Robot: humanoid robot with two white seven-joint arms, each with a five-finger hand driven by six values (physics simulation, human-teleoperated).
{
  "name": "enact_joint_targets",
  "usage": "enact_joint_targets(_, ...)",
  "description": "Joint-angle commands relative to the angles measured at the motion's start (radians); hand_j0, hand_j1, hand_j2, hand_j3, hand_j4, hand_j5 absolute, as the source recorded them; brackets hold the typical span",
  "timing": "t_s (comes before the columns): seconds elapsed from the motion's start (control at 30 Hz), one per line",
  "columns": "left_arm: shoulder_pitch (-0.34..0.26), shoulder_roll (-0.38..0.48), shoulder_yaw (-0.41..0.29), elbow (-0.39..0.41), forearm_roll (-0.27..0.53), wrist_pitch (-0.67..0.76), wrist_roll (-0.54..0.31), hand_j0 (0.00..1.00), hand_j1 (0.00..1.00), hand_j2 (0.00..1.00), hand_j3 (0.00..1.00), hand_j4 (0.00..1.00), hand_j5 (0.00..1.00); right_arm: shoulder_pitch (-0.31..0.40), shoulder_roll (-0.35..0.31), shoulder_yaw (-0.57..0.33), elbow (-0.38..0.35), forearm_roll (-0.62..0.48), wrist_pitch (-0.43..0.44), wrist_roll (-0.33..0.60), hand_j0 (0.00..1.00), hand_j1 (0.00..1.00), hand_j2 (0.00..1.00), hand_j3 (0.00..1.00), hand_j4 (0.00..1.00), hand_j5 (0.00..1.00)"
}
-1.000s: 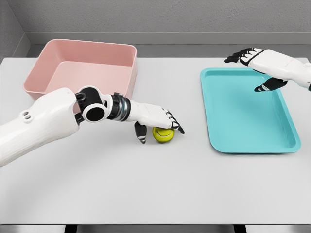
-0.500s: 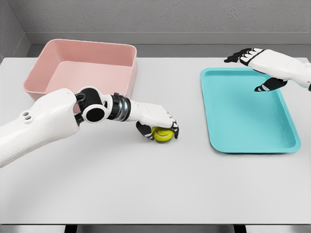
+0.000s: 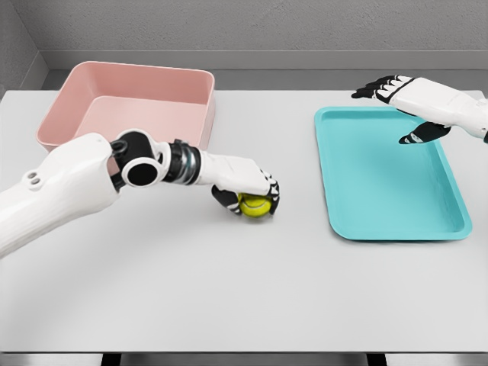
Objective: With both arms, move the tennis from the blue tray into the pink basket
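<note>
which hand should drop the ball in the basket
Left. The left hand is curled around the ball, beside the basket. The right hand hovers open above the tray.

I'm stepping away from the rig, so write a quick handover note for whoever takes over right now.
Left hand: fingers curled around the tennis ball, out on the table between basket and tray; whether the ball is off the surface yet cannot be told.
Right hand: open, holding nothing, above the far right corner of the blue tray.
Pink basket: far left of the table, nothing in it.
Done: ball is out of the tray and in the left hand's grasp.
Left: carry the ball to the basket and release it inside.
</note>
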Motion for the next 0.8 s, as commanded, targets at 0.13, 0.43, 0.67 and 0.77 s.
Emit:
enact_joint_targets(0.13,-0.037,0.042,0.021,-0.032,0.042,-0.030,-0.015,0.48,0.48,0.48,0.48,0.48,0.48,0.000,0.000,-0.001,0.000,-0.006,0.001,-0.001,1.00,1.00,1.00,1.00,1.00,1.00)
enact_joint_targets(0.43,-0.120,0.077,0.022,-0.059,0.094,-0.039,-0.020,0.48,0.48,0.48,0.48,0.48,0.48,0.000,-0.002,-0.001,0.000,-0.006,0.001,-0.001,1.00,1.00,1.00,1.00,1.00,1.00)
enact_joint_targets(0.67,-0.164,0.129,0.064,-0.055,0.122,-0.059,-0.020,0.48,0.48,0.48,0.48,0.48,0.48,0.000,0.000,-0.001,0.000,-0.006,0.001,-0.001,1.00,1.00,1.00,1.00,1.00,1.00)
enact_joint_targets(0.77,-0.184,0.143,0.084,-0.047,0.130,-0.076,-0.020,0.48,0.48,0.48,0.48,0.48,0.48,0.000,0.000,-0.001,0.000,-0.006,0.001,-0.001,1.00,1.00,1.00,1.00,1.00,1.00)
